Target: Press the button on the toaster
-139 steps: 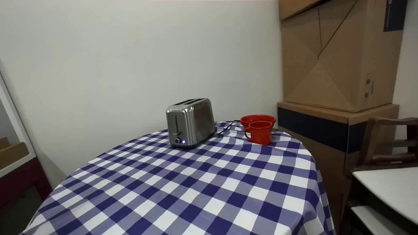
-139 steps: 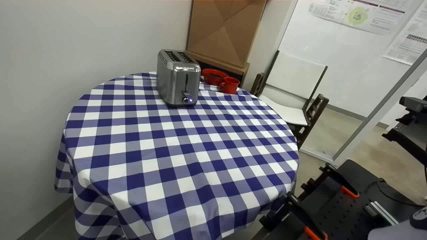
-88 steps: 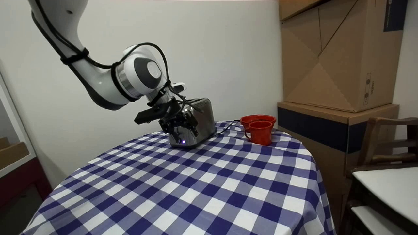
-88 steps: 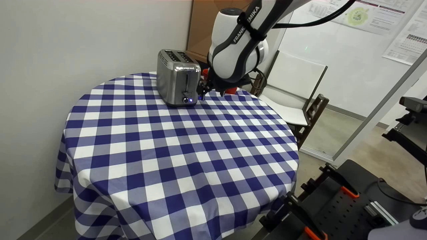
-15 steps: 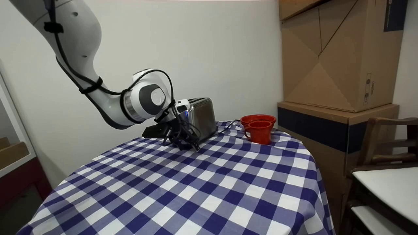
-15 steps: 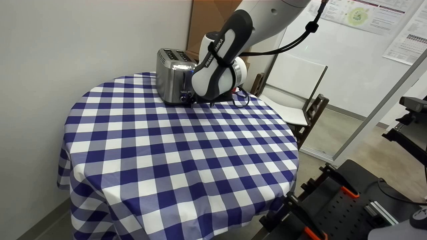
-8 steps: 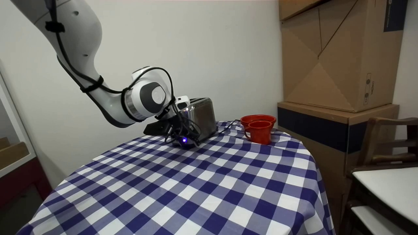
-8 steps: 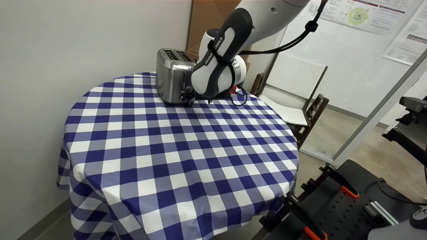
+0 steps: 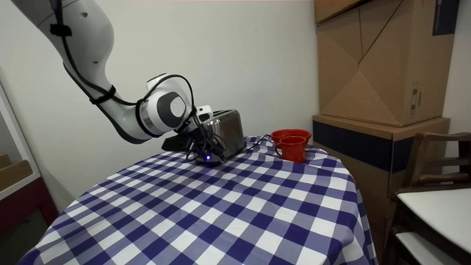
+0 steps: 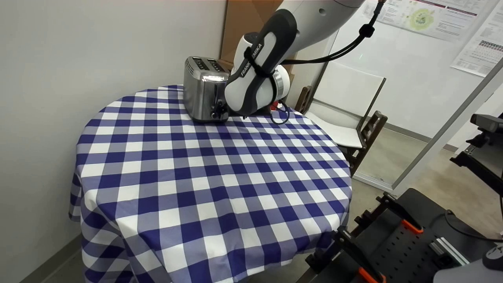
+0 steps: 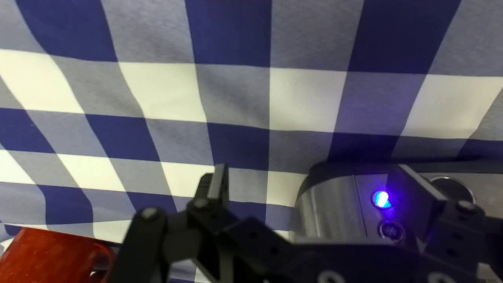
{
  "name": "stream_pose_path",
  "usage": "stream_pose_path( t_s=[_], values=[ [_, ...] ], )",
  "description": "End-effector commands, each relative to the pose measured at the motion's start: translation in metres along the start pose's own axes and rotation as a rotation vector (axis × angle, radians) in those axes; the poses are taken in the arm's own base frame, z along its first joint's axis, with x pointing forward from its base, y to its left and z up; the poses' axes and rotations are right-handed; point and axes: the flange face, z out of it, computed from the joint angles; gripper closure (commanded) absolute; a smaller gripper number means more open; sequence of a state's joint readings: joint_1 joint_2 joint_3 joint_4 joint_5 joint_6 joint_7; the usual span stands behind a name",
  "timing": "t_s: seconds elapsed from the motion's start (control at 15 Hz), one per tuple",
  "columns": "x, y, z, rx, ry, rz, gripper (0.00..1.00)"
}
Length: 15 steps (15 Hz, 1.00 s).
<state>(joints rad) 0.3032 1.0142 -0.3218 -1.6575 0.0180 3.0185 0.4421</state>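
The shiny silver toaster (image 9: 232,132) stands on the checked tablecloth; it also shows in an exterior view (image 10: 196,94) and in the wrist view (image 11: 330,208). Its lit blue button (image 11: 380,199) glows low on the front face, with a dark round button (image 11: 391,231) beside it. My gripper (image 11: 310,175) is open and empty at the toaster's front. One finger is over the tablecloth beside the toaster. The other is in front of the toaster's face and partly covers the lit button; I cannot tell whether it touches. In an exterior view the arm hides most of the gripper (image 10: 221,108).
A red mug (image 9: 293,149) and a red bowl (image 9: 290,131) stand beside the toaster; the mug also shows in the wrist view (image 11: 43,255). A black cord (image 9: 254,146) runs behind the toaster. A wall and cardboard boxes (image 9: 362,73) stand behind the table.
The arm came into view and lowered to the toaster's front. Since one second ago the gripper has risen slightly, uncovering the blue light. The toaster and cloth have shifted slightly toward the wall.
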Motion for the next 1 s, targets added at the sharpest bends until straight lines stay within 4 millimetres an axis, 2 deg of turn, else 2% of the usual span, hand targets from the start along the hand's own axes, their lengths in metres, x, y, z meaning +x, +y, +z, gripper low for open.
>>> stream_pose_path(
  t_s=[0.0, 0.53, 0.8, 0.93],
  values=[
    [0.01, 0.002, -0.009, 0.005, 0.022, 0.029, 0.0],
    [0.013, 0.002, -0.015, 0.012, -0.057, 0.024, 0.0],
    [0.005, -0.005, -0.027, 0.05, -0.288, -0.016, 0.0],
    [0.006, -0.004, -0.042, 0.062, -0.4, -0.036, 0.0]
  ],
)
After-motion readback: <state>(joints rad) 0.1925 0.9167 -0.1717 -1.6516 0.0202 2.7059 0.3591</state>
